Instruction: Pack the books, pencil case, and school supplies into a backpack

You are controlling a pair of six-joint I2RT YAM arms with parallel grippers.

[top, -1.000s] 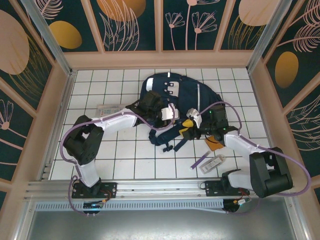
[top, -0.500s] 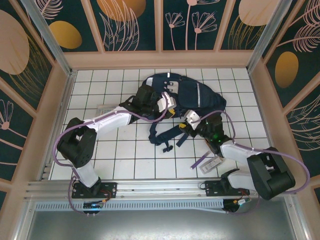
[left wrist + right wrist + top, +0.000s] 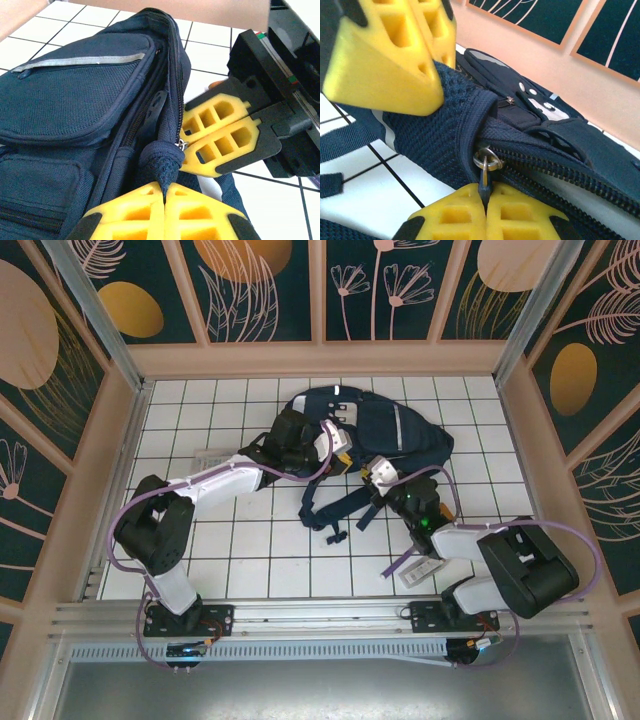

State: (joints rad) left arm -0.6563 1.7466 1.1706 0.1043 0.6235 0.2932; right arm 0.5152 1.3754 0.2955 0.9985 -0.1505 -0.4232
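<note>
White-tiled counter [image 3: 260, 550], glossy squares with dark grid lines, carries all items. Large navy-blue fabric backpack [image 3: 385, 435], lying flat at centre-rear of the counter, soft and slumped. It has woven nylon panels [image 3: 75, 100], a pale grey reflective strip across a front pocket, coarse mesh padding and heavy coil zips [image 3: 560, 135], and dark webbing straps trailing toward the near edge. Left gripper [image 3: 346, 460], with yellow ribbed plastic fingers on a black body, is at the bag's near-left rim. Its jaws are closed tight [image 3: 165, 192] on a bunched fold of the navy mesh. Right gripper [image 3: 374, 482], of the same build, is just beside the left one at the bag's near edge. Its jaws are pressed together [image 3: 485, 192] on a small dark zip pull tab [image 3: 483, 181], which hangs from a silvery metal ring at the end of the zip. Pale flat oblong pack [image 3: 215, 456], on the counter left of the bag, is partly behind the left arm. Small oblong clear-plastic stationery pack [image 3: 428, 568] is on the tiles near the right arm's base, well apart from the bag. Slim purple pen [image 3: 402, 562] lies diagonally just beside that clear pack.
</note>
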